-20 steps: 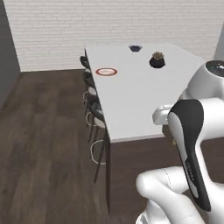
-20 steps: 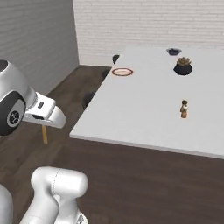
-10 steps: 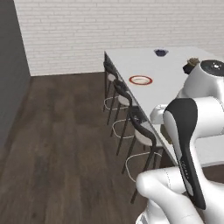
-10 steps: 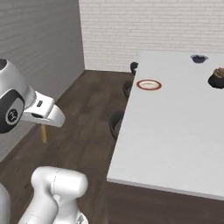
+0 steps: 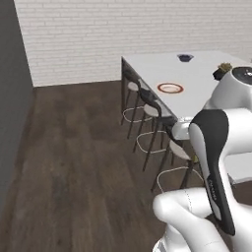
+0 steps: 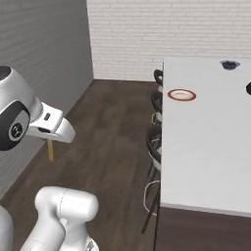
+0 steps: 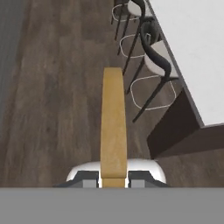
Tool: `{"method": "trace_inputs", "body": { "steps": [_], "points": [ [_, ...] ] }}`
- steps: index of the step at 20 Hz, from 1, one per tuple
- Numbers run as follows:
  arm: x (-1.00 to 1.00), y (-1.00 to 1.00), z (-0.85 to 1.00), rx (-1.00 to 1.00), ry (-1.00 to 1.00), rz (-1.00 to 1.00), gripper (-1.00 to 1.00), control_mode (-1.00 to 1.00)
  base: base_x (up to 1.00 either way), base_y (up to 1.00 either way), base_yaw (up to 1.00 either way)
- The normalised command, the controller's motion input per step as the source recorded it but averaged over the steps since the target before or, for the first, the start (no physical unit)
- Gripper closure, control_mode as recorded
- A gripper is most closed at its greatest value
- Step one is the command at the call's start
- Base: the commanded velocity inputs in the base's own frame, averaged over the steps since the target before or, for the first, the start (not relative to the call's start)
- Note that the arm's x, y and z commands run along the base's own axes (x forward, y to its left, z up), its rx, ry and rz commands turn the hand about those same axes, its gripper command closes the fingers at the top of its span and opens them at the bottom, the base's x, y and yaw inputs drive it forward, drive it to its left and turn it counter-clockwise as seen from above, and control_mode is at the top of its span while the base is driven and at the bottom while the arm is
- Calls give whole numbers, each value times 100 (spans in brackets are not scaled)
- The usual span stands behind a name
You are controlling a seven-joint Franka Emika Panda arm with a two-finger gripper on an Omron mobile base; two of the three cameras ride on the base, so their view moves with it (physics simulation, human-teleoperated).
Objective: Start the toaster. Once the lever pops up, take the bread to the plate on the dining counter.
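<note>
Meanwhile gripper (image 7: 113, 178) clamped on bread (image 7: 113, 124); chairs (image 7: 153, 48) line dining counter (image 6: 206, 127) w/ plate (image 6: 181, 94).

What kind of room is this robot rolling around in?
Probably a home dining area: a long white countertop lined with dark chairs, a red-rimmed round plate set on it, dark wood flooring and a white brick wall.

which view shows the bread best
The hand view: the bread stands edge-on, close up, clamped between the gripper fingers. The right base view shows just a thin tan sliver hanging below the hand.
</note>
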Motion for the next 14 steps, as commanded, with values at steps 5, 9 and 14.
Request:
{"method": "trace_inputs", "body": {
  "steps": [5,9,14],
  "points": [
    [0,0,0,0,0,0,100,100,-6,100,1],
    [0,0,0,0,0,0,100,100,84,82,-8],
    [0,0,0,0,0,0,100,100,100,60,-28]
  ]
}}
